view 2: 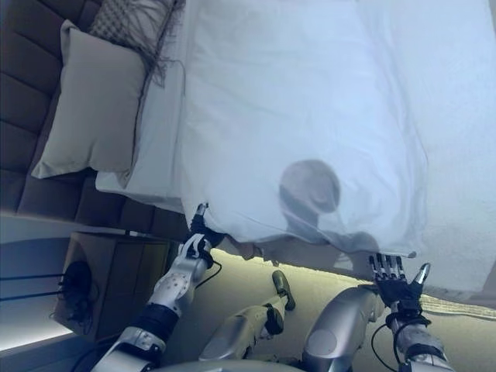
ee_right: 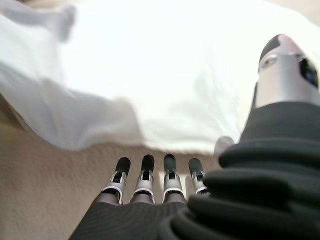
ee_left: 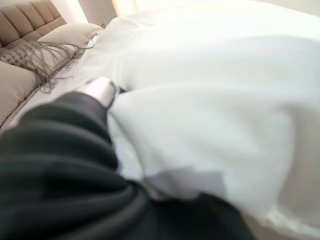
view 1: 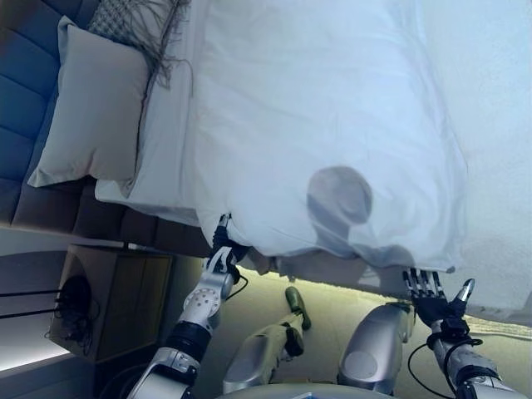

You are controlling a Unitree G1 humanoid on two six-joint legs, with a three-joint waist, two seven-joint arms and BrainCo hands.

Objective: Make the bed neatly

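Our left hand (view 1: pixel 218 259) sits lower middle-left at the white blanket's (view 1: pixel 316 125) corner, fingers closed, holding it | right hand (view 1: pixel 432 295) open, lower right, just below the edge | blanket runs left-right above both hands | left hand nearer.

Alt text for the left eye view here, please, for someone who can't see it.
A white duvet covers the bed, its near edge hanging toward the robot. The left hand touches that edge near the beige pillow and fringed cushion; the right hand is open, just short of the edge. A wooden nightstand stands beside the bed.
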